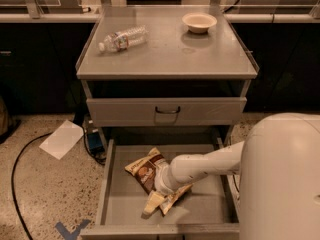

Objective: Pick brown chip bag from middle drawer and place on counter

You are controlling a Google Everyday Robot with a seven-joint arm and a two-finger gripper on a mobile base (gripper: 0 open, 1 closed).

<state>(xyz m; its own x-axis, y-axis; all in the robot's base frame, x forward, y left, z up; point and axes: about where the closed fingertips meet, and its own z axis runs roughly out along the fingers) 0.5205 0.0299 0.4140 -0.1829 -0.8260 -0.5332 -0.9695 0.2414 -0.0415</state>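
The brown chip bag (146,168) lies in the open middle drawer (118,194), slanting from upper left to lower right, its cream end near the drawer front. My gripper (161,186) is down on the middle of the bag at the end of the white arm (210,165), which reaches in from the right. The arm's wrist hides where the gripper meets the bag. The counter (165,51) is the grey top of the cabinet above.
A water bottle (123,38) lies on its side at the counter's back left and a small bowl (199,22) stands at the back right. A closed drawer front with a dark handle (167,110) sits above. Paper (62,138) and a cable (20,159) lie on the floor.
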